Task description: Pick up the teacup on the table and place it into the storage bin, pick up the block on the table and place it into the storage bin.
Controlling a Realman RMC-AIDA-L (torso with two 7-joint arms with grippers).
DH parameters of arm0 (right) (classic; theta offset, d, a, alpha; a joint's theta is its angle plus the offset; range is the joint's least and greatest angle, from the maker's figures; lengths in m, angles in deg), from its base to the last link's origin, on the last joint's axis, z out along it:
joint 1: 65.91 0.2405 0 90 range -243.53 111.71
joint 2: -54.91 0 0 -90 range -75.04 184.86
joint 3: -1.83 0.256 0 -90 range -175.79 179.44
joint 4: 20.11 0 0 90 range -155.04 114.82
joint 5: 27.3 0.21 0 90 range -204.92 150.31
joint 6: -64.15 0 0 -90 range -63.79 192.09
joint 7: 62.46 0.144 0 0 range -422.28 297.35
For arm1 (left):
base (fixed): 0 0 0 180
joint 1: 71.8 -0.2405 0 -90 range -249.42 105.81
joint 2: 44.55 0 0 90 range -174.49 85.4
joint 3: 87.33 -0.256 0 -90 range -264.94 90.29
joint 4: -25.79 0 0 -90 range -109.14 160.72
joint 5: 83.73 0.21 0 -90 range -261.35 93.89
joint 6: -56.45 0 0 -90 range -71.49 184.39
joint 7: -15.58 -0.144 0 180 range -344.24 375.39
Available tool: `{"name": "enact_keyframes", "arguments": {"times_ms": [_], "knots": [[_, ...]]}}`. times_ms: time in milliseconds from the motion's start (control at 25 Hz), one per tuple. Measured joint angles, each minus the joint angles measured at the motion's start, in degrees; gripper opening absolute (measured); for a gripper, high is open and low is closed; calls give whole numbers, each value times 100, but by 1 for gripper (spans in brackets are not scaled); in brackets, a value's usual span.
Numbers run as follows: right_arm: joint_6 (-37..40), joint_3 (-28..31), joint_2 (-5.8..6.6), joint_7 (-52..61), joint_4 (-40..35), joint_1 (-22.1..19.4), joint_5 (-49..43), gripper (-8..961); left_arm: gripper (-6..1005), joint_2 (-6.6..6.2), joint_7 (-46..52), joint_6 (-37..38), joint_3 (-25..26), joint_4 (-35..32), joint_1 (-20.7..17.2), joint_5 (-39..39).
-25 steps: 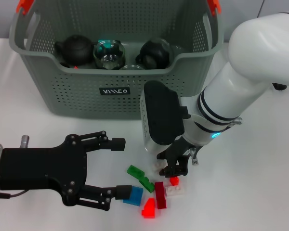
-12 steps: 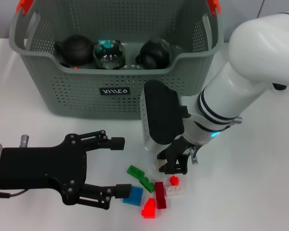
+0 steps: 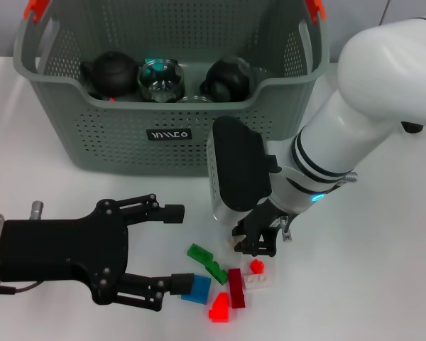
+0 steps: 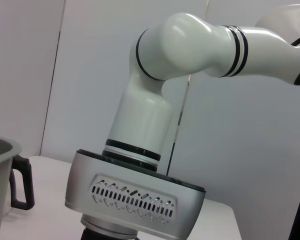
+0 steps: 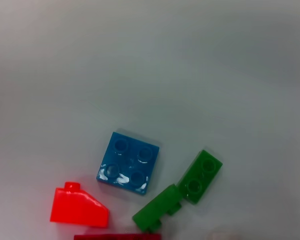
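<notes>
Two dark teapots [image 3: 112,73] and a glass jug [image 3: 160,77], side by side.

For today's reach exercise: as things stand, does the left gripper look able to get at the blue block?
Probably yes. The left gripper is open, well above the table, and the blue block lies below its lower fingertip, with nothing between.

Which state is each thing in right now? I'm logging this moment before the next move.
storage bin: upright, holding dark teapots and a glass jug.
left gripper: open, well above the blue block.
right gripper: lowered over the block pile; fingers hard to read.
green blocks: lying flat on the table, touching.
red sloped block: on the table, free.
</notes>
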Motion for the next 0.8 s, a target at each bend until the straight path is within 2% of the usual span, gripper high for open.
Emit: {"name": "enact_keyframes", "arguments": {"times_ms": [400,800], "knots": [[128,66,38,121,-48,-11,32,208,950,-5,-63,20,77,0,0,0],[489,521,64,164,-511,-198,46,207,949,-24,-198,147,336,-30,-24,245]]}}
